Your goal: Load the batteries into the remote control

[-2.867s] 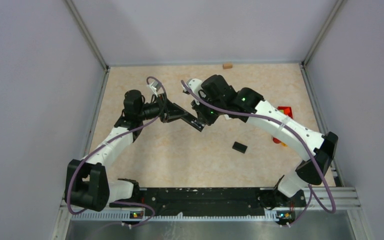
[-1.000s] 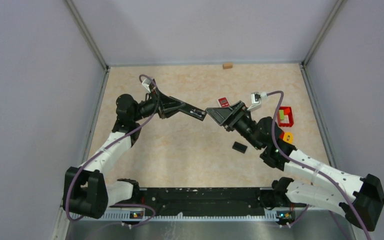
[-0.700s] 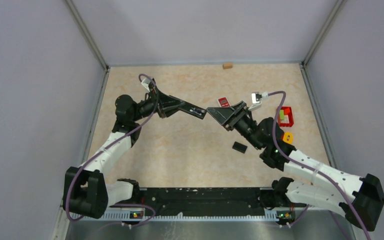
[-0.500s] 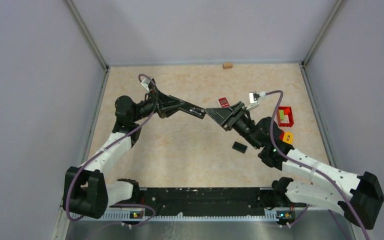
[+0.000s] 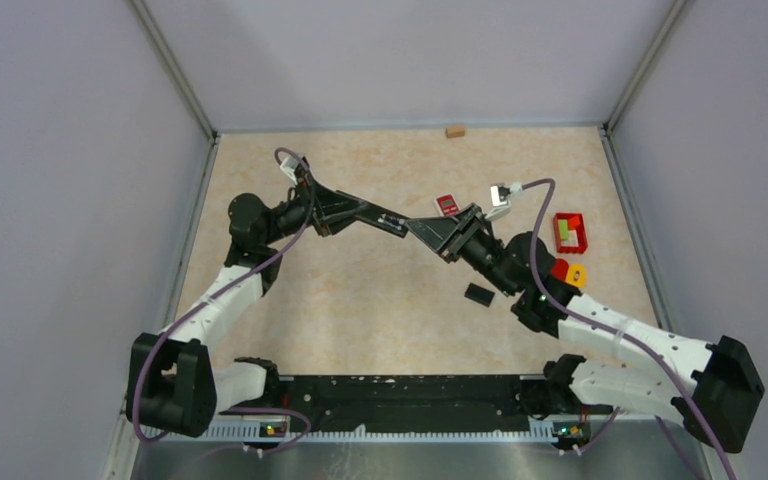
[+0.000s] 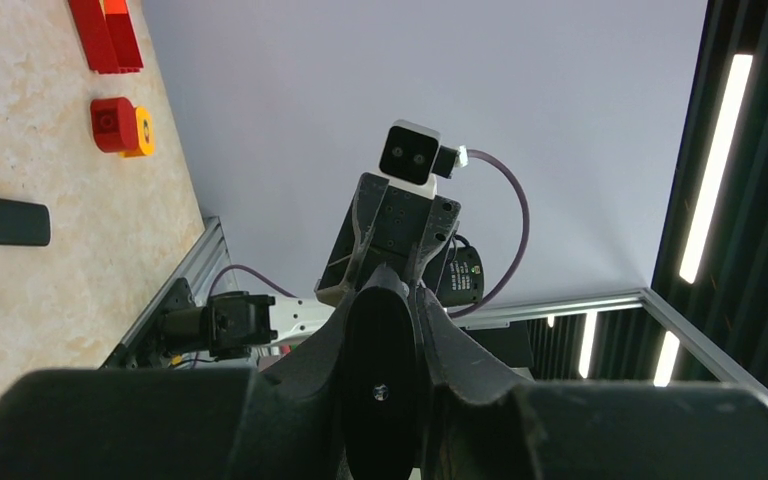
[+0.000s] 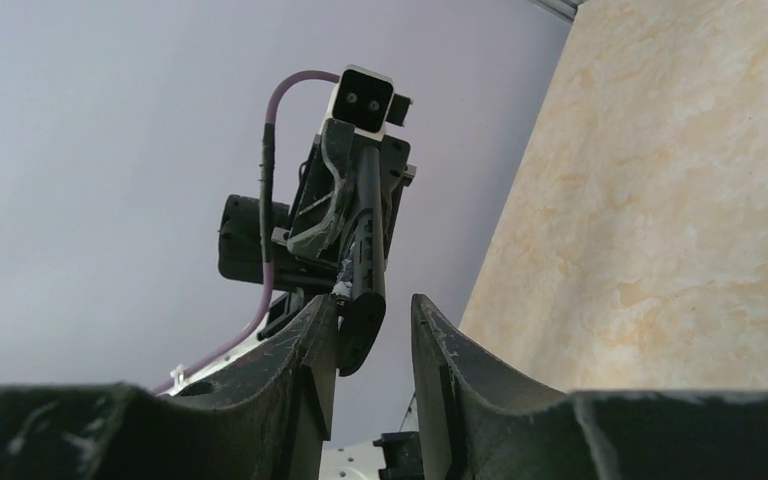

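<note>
My left gripper [image 5: 360, 213] is shut on a black remote [image 5: 385, 221] and holds it above the table, pointing right. In the left wrist view the remote [image 6: 380, 385] shows end-on between my fingers. My right gripper [image 5: 417, 227] is open and faces the remote's free end. In the right wrist view that end [image 7: 360, 330] sits between my open fingers [image 7: 322, 345], close against the left one. A small black cover piece [image 5: 478, 294] lies on the table below the right gripper. Batteries show in the remote's open compartment.
A small red item [image 5: 447, 204] lies behind the right gripper. A red tray [image 5: 569, 232] with green and yellow pieces and a red-orange block [image 5: 568, 272] stand at the right. A wooden block [image 5: 454, 131] sits by the back wall.
The right arm has swung from over the remote round to the right side, and its open gripper has crept left onto the remote's end. The left arm has turned the remote slightly.
</note>
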You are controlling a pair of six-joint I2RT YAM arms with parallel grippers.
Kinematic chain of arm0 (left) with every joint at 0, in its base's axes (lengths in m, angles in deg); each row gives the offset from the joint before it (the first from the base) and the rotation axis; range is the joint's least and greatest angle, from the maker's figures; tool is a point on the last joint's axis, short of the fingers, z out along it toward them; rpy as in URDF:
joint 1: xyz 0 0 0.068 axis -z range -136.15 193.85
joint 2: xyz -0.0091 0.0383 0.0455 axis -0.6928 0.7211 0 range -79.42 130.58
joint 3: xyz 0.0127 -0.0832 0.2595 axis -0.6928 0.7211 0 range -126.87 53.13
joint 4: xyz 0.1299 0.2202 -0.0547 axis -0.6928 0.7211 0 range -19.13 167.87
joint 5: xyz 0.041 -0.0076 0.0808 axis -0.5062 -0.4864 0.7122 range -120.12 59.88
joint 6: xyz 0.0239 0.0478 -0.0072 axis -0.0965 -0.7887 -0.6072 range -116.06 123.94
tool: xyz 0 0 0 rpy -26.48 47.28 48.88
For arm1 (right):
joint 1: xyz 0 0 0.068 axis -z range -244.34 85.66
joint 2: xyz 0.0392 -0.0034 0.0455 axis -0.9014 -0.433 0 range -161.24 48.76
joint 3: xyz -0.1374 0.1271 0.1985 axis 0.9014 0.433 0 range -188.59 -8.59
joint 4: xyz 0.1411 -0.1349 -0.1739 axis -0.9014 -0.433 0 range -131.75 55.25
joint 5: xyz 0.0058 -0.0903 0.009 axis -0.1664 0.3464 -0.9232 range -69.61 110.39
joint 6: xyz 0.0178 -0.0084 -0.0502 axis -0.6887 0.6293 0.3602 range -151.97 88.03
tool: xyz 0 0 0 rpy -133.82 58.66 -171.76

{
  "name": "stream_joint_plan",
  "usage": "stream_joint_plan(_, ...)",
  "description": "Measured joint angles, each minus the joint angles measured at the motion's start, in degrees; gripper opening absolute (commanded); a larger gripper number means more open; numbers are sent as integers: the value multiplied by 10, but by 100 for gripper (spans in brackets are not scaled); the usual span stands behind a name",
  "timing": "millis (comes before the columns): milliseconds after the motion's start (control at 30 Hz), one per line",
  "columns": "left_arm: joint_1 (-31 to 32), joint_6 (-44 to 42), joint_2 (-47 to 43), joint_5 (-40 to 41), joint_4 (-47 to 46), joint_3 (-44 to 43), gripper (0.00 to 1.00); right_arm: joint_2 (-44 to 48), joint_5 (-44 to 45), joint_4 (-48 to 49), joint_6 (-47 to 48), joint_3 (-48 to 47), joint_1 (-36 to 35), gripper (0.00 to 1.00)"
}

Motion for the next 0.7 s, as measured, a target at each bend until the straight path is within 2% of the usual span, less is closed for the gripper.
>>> stream_joint_plan(367, -9, -12, 0, -4, -5, 0, 0, -25, -5, -12, -5, -20, 0, 28)
stream_joint_plan(700, -17, -101, -9, 8, 42, -16, 0, -53, 25, -175, 51, -115, 0, 21)
